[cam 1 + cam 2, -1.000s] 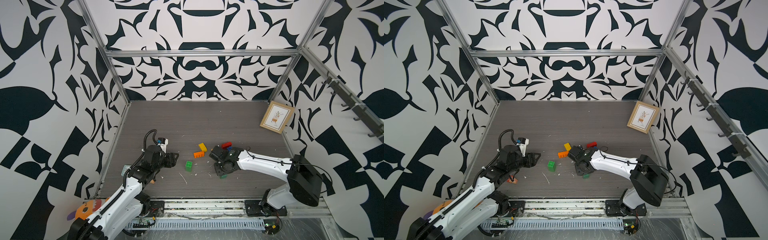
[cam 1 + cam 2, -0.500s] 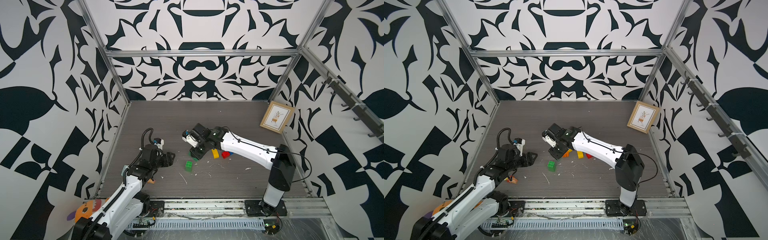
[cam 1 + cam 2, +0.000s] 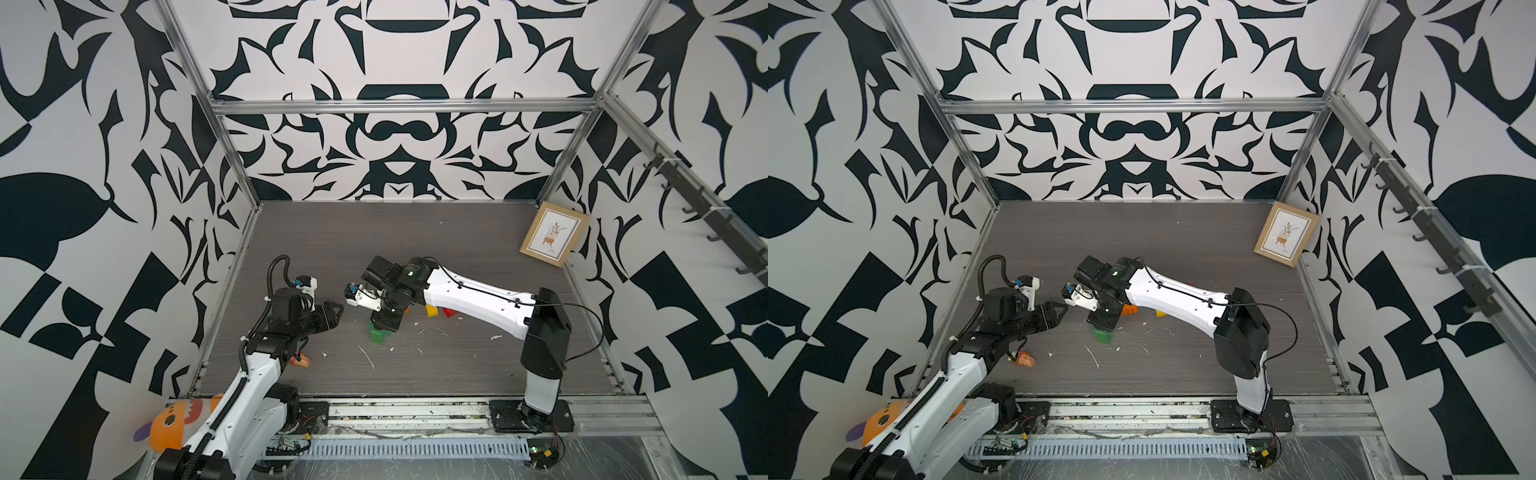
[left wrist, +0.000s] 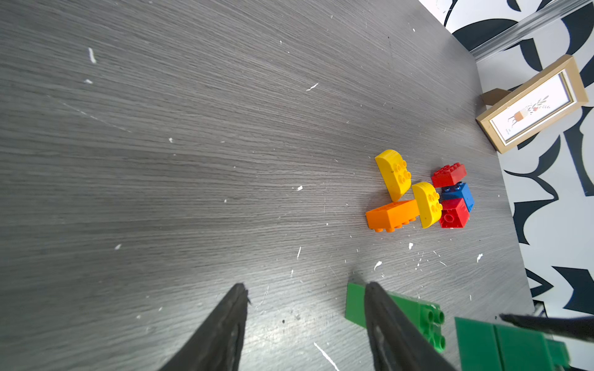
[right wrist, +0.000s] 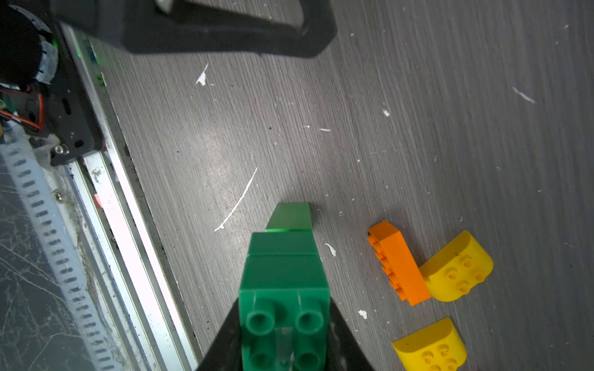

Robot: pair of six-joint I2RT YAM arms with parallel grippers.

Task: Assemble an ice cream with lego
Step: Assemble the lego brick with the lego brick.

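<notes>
My right gripper (image 5: 284,321) is shut on a dark green lego piece (image 5: 284,282), studs toward the wrist camera. It hangs just over a light green brick (image 3: 377,336) lying on the table. In both top views the right gripper (image 3: 1100,322) points down at that brick (image 3: 1102,336). My left gripper (image 4: 307,295) is open and empty, low over the table, with the light green brick (image 4: 424,316) just outside one finger. More lego lies in a cluster: two yellow rounded bricks (image 4: 393,175), an orange one (image 4: 392,215), two red (image 4: 448,175) and a blue (image 4: 458,194).
A framed picture (image 3: 554,235) leans on the right wall at the back. A small multicoloured cone toy (image 3: 302,360) lies by the left arm. An orange plush toy (image 3: 174,424) sits outside the front left corner. White flecks dot the grey table (image 3: 415,249).
My right arm has swung leftward across the table with the dark green piece and now hovers over the light green brick. The left gripper has stayed near its spot.
</notes>
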